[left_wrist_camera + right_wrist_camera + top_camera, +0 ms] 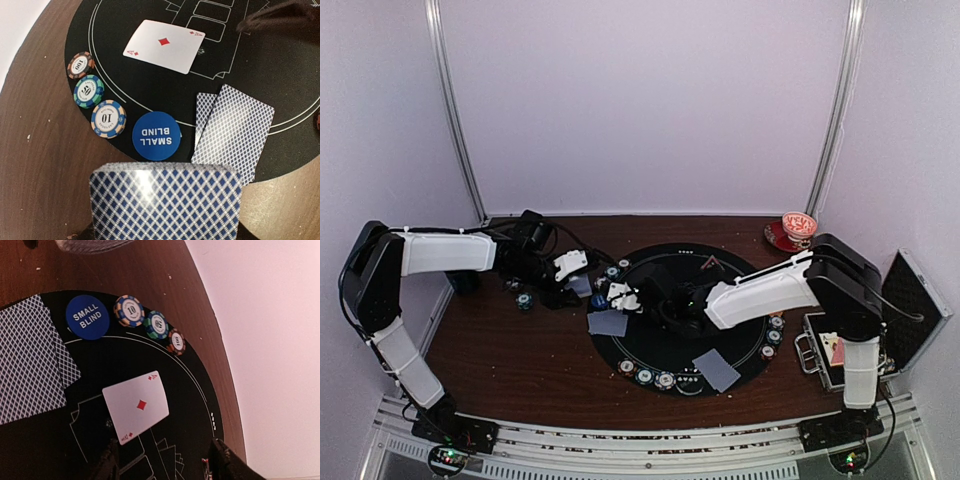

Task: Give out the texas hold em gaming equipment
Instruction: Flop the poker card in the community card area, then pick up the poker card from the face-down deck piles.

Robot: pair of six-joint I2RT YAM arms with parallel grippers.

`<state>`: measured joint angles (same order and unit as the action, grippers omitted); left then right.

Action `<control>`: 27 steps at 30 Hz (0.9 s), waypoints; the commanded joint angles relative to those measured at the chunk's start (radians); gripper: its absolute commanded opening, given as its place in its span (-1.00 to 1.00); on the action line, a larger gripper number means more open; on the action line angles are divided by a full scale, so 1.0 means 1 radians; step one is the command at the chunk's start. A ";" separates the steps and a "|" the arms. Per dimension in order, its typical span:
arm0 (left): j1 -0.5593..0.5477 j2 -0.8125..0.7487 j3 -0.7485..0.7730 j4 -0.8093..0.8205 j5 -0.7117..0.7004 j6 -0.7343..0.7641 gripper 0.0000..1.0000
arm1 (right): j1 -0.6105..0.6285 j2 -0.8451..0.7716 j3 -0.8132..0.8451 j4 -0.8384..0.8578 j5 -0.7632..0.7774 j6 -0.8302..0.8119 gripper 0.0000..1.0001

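Left jaws seemingly grip the lattice-backed deck (165,202); right jaws gape over the glossy ace (136,406).

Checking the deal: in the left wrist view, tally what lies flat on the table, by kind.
Poker chips: 4
SMALL BLIND disc: 1
Ace of diamonds, face up: 1
Face-down cards: 2
Total: 8

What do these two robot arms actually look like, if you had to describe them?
The left arm and right arm both have smooth white shells between bulky black joints. Thin black cables loop beside them. The right gripper has white parts and dark, narrow fingers. A small green light glows at the left base.
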<state>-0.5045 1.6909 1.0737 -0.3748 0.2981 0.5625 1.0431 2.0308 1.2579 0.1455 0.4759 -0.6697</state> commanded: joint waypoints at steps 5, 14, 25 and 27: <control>0.002 -0.008 0.016 0.013 0.051 0.001 0.20 | -0.041 -0.367 -0.259 0.145 -0.033 0.283 0.53; -0.040 -0.045 -0.016 0.014 0.060 0.024 0.21 | -0.185 -0.476 -0.277 0.171 -0.402 0.889 1.00; -0.095 -0.106 -0.065 0.011 0.083 0.074 0.22 | -0.218 -0.121 -0.215 0.557 -0.945 1.411 0.78; -0.101 -0.105 -0.067 0.010 0.083 0.078 0.22 | -0.218 -0.052 -0.199 0.649 -1.014 1.495 0.63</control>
<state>-0.5911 1.6112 1.0218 -0.3756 0.3588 0.6128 0.8307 1.8931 1.0237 0.5495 -0.3161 0.5789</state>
